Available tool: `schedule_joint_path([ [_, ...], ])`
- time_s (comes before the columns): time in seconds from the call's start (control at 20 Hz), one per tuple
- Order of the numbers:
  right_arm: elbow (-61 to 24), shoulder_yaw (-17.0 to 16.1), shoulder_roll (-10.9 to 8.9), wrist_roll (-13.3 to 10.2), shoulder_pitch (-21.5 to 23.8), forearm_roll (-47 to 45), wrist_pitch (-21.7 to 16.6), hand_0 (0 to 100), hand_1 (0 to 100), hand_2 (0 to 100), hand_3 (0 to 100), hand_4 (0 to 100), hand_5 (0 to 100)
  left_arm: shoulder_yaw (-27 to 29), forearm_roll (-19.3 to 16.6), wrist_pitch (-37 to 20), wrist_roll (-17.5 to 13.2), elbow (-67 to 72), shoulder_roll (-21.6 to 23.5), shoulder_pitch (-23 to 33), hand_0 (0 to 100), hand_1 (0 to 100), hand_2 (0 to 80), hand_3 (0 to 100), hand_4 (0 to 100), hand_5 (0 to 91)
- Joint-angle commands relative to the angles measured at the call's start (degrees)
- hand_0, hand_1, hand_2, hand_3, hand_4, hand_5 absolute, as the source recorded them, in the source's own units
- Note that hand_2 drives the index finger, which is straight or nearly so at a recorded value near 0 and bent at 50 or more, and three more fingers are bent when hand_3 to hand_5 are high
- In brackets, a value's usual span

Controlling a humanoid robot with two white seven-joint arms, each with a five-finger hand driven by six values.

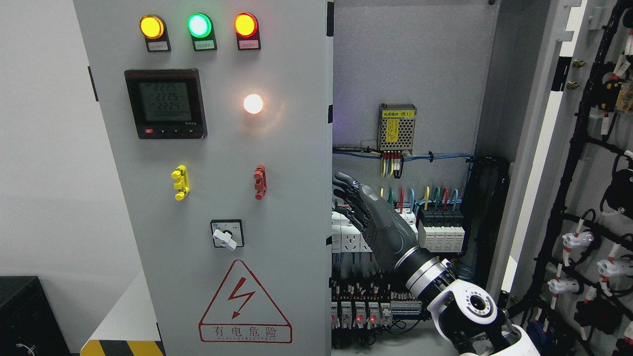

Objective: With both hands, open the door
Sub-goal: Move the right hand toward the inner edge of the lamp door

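While reaching into the cabinet, right robot hand (368, 217) extended flat, fingers (344, 182) straight and holding nothing, tips by the edge of the left door (277, 158). Just left of it, that door with its lamps and meter (165, 103), apparently closed. Far right, right door (588, 163) swung wide, wiring exposed. Half done; left door remaining.

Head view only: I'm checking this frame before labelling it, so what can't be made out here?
- Left hand: outside the head view.
- Right hand: whether it touches the left door edge is unclear; the fingers lie over the grey back panel and white sockets.
- Right door: cut by the right edge; its handle is unseen.
- Labels under the three lamps: too small to read.
- Meter digits: too faint to trust.
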Motion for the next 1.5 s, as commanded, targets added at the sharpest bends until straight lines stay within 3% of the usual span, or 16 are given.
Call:
schedule_joint_path([
  [0.0, 0.33, 0.02, -0.26, 0.54, -0.48, -1.85, 0.09, 10, 13, 0, 0, 0, 0, 0.32, -0.36, -0.08, 0.03, -1.58, -1.56, -0.01, 12, 56, 0.0, 0, 0, 0.0],
  [0.6, 1.21, 0.02, -0.26, 0.89, -1.01, -4.84, 0.17, 10, 13, 0, 0, 0, 0, -0.12, -0.45, 2.11, 0.55, -1.40, -1.64, -1.15, 12, 56, 0.0, 0, 0, 0.0],
  [0.75, 1.38, 0.02, -0.52, 3.79, -1.27, -5.10, 0.17, 10, 13, 0, 0, 0, 0, -0.12, -0.37, 2.29, 0.64, -1.40, -1.65, -1.15, 12, 56, 0.0, 0, 0, 0.0],
  [0.95, 2.52, -0.16, -0.52, 4.14, -1.54, -5.19, 0.17, 10, 13, 0, 0, 0, 0, -0.12, -0.19, 2.29, 4.06, -1.32, -1.65, -1.15, 12, 56, 0.0, 0, 0, 0.0],
  [1.45, 5.95, -0.51, -0.52, 4.50, -3.11, -5.80, 0.53, 10, 13, 0, 0, 0, 0, -0.03, -0.10, 2.03, 3.89, -1.32, -2.52, -0.97, 12, 56, 0.0, 0, 0, 0.0],
])
